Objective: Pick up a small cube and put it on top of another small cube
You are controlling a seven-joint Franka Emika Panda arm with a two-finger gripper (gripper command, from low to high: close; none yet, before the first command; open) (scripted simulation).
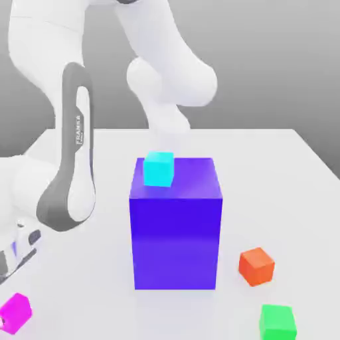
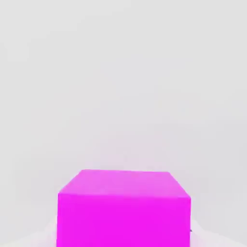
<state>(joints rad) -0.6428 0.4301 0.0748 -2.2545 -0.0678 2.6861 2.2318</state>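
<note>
The small magenta-pink cube [image 1: 14, 313] lies on the white table at the front of the exterior view's left, partly cut by the picture's edge. My gripper [image 1: 9, 267] hangs just above and slightly behind it, at that same left edge, and is gripping it. The hand view has the same magenta cube [image 2: 123, 210] close up, resting on the table. A small cyan cube [image 1: 159, 169] sits on the top face of the big blue-violet block [image 1: 175, 229], near its back left corner.
An orange-red cube [image 1: 256, 266] and a green cube [image 1: 277, 321] lie on the table at the front of the exterior view's right. The tall blue-violet block stands mid-table. The arm's white links [image 1: 66, 166] rise along the left side.
</note>
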